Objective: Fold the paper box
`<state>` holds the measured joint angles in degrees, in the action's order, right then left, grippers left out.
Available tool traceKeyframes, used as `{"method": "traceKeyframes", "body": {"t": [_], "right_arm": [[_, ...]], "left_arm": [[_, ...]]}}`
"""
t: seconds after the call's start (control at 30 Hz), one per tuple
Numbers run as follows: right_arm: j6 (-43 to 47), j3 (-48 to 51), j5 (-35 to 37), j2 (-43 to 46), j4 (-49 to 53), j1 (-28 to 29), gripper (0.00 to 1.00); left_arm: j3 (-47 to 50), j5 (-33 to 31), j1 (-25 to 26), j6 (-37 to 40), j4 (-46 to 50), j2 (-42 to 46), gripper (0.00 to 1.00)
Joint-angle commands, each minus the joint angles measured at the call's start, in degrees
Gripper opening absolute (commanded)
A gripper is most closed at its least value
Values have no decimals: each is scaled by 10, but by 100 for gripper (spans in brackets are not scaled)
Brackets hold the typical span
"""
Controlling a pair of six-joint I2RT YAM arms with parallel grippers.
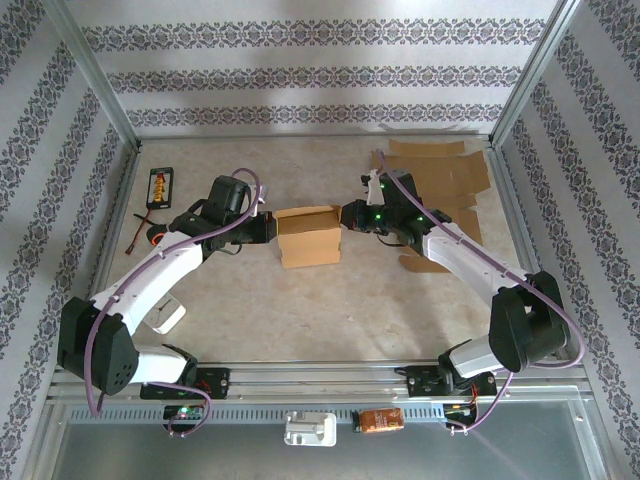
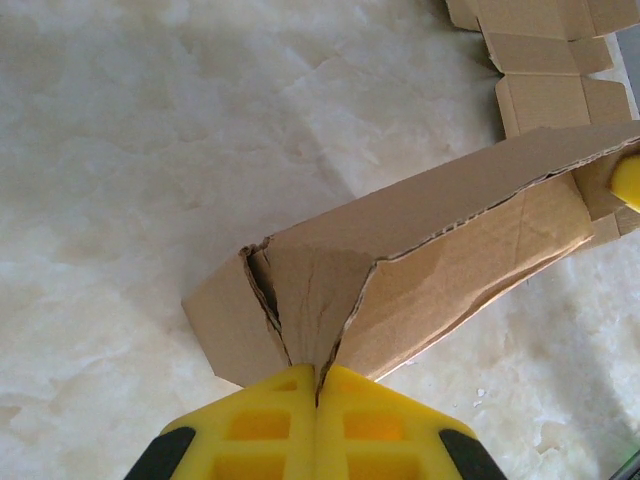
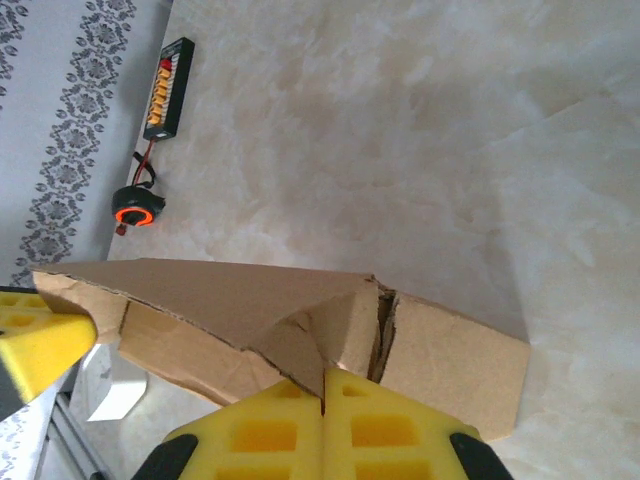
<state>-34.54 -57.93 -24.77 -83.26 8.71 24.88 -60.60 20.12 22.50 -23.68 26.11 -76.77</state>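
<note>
Both ends of the paper box [image 1: 308, 236] are pinched.
The left end effector [image 2: 318, 372] and right end effector [image 3: 323, 376] each clamp an end flap, bracing it for folding.

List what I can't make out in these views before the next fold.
- Top view: the pinch points of the left gripper and right gripper on the paper box, covered by the gripper bodies.
- Left wrist view: the box's interior, hidden behind its folded flaps.
- Top view: flat cardboard sheets, partly under the right arm.
- Black board: markings too small.
</note>
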Motion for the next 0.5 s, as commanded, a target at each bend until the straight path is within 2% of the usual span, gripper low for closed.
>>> {"method": "traceKeyframes", "body": {"t": [0.0, 0.17, 0.47], "right_arm": [[24, 35, 45, -9, 75, -3, 4], [39, 40, 65, -1, 88, 1, 4], [35, 30, 61, -2, 83, 20, 5]], "left_arm": [[9, 5, 6, -8, 9, 9, 0], [8, -1, 6, -14, 9, 8, 0], [23, 17, 6, -48, -25, -3, 0]]}}
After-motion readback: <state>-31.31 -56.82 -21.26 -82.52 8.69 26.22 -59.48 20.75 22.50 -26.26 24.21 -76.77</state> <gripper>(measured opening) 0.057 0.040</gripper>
